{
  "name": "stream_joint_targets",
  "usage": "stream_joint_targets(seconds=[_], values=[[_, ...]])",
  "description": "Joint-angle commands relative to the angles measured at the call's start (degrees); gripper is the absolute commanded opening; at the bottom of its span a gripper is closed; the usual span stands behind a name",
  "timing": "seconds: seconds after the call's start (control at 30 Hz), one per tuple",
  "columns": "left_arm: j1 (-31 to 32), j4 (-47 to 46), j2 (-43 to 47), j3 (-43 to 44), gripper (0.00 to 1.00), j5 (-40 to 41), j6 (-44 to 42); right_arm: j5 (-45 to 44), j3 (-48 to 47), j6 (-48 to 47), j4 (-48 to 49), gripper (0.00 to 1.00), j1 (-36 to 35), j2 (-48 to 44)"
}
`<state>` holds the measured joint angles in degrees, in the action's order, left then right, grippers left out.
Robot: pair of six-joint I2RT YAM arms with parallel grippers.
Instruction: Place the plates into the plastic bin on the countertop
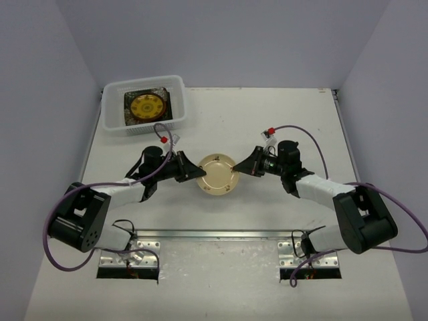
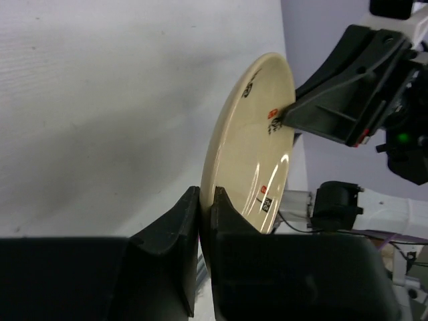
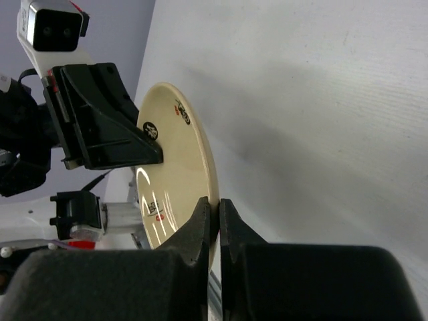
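A round cream plate [image 1: 218, 175] is in the middle of the white countertop [image 1: 281, 120], gripped on both sides. My left gripper [image 1: 198, 172] is shut on its left rim, and my right gripper [image 1: 239, 170] is shut on its right rim. In the left wrist view the plate [image 2: 251, 147] stands edge-on between my left gripper's [image 2: 206, 200] jaws. In the right wrist view the plate [image 3: 170, 174] is pinched by my right gripper [image 3: 219, 204]. The white plastic bin [image 1: 144, 128] sits at the far left. It holds a yellow-patterned round plate [image 1: 146, 106] on top of a dark square plate [image 1: 128, 97]. The other plates are out of view.
A metal rail [image 1: 221, 234] runs along the near edge between the arm bases. Grey walls close in the table on the left, back and right. Purple cables loop beside both arms.
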<state>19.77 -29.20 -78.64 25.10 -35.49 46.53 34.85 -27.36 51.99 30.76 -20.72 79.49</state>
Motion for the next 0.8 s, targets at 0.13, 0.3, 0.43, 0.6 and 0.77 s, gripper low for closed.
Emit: stream_joint_targets(seconds=[0.13, 0.3, 0.43, 0.6, 0.77], values=[[-1.0, 11.7, 5.1, 9.3, 0.0, 15.2, -2.5, -2.9, 1.5, 1.5, 1.0, 0.94, 2.2, -2.4], [-14.9, 20.0, 9.1, 16.2, 0.0, 27.8, 0.7, -14.2, 2.8, -3.0, -16.4, 0.99, 4.3, -10.7], [-24.2, 23.2, 4.5, 24.5, 0.0, 35.6, 4.5, -14.6, 4.9, -4.5, -19.8, 0.99, 4.4, -16.5], [-29.2, 29.1, -11.6, 42.2, 0.0, 39.7, 4.3, -12.6, 7.9, -4.1, -19.9, 0.99, 4.3, -19.9], [-31.3, 36.8, -26.2, 58.3, 0.0, 37.6, 1.3, -11.6, 8.5, -5.3, -21.3, 0.99, 4.4, -21.5]])
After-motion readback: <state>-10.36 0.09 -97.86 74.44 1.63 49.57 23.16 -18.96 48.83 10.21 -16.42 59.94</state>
